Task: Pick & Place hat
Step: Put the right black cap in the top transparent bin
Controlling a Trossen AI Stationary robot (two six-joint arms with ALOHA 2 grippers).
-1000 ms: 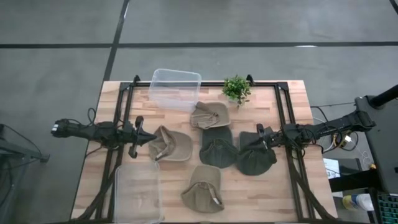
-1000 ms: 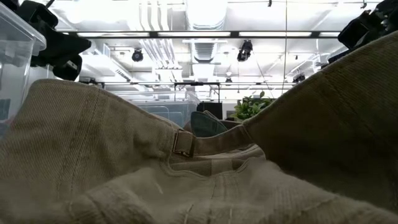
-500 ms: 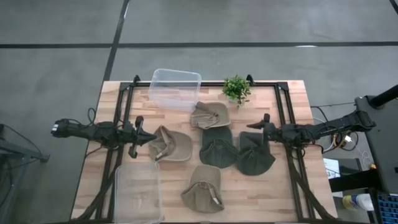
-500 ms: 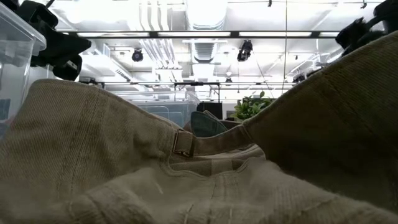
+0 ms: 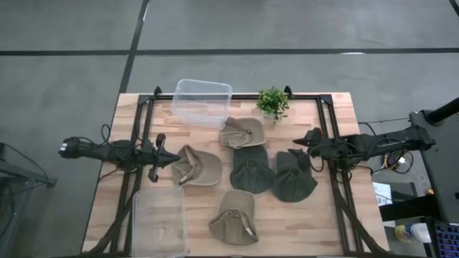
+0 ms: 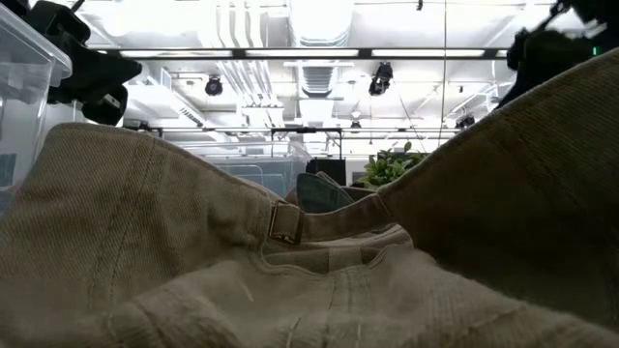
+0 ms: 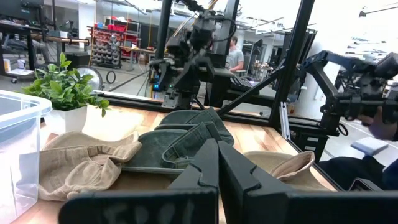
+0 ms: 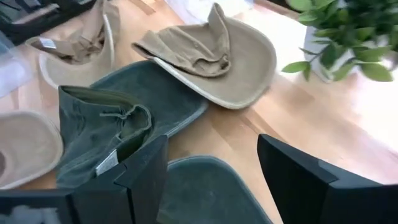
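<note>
The right tool (image 5: 313,137), fingers apart, hovered above the soft, light dark-green cloth hat (image 5: 295,179); its stiffer brim seemed the best hold.

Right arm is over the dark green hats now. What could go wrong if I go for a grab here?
1. The dark green hat under the open right gripper overlaps the middle green hat; a grab may drag both.
2. The potted plant stands close by; a swing could topple it.
3. The left gripper, shut, sits beside the tan hat and could nudge it.

High view overhead; low view table-level, pressed against tan hat (image 6: 193,242).
</note>
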